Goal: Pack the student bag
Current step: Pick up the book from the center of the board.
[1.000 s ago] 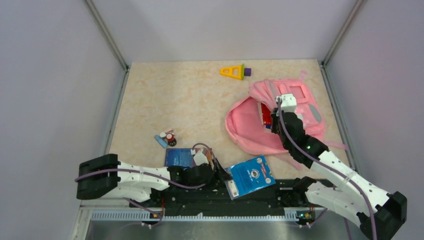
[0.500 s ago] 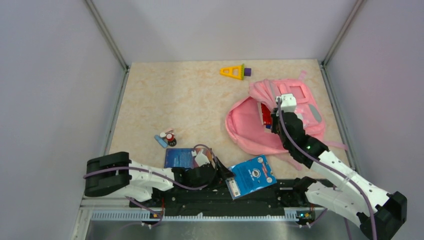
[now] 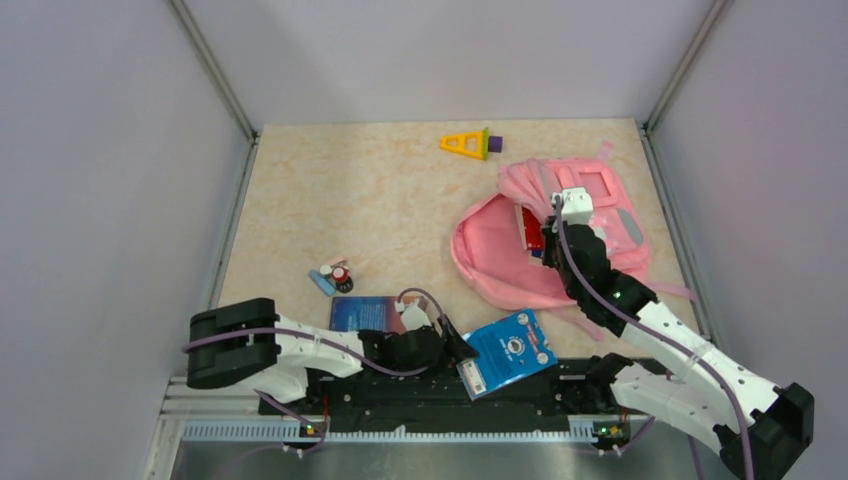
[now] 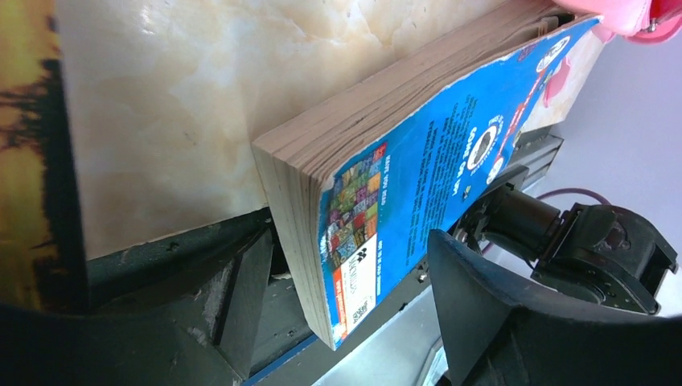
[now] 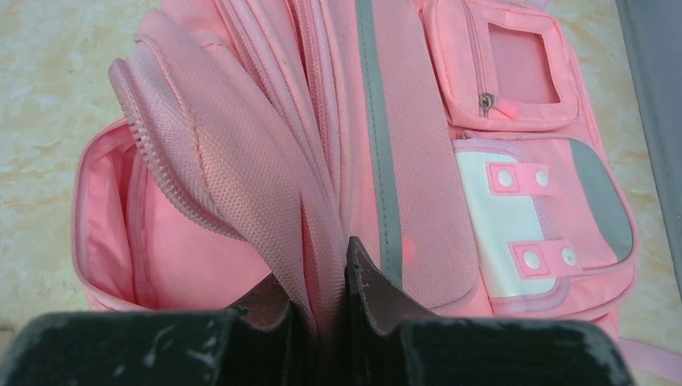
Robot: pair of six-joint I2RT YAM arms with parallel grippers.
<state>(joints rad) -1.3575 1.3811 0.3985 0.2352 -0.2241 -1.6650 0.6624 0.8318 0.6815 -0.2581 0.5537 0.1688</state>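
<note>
The student bag [image 3: 510, 262], a pink backpack, lies at the right of the table with its main compartment gaping towards the left. My right gripper [image 3: 548, 222] is shut on the bag's upper fabric flap; in the right wrist view the pink fabric [image 5: 265, 185] is pinched between the jaws of the right gripper [image 5: 330, 299]. A thick blue book [image 3: 505, 352] lies at the near edge. My left gripper [image 3: 458, 350] is open; in the left wrist view the blue book [image 4: 434, 153] has its corner between the two fingers of the left gripper [image 4: 354, 310], with gaps on both sides.
A second blue book [image 3: 362, 312] lies flat just left of the left gripper. A small red, white and blue toy [image 3: 332, 277] sits beyond it. A yellow triangle with a purple piece [image 3: 467, 144] lies at the back. Something red [image 3: 531, 230] shows inside the bag's mouth.
My left arm has reached further right, bringing its open jaws around the blue book's corner. The book has shifted slightly right. The right arm and bag have not moved.
</note>
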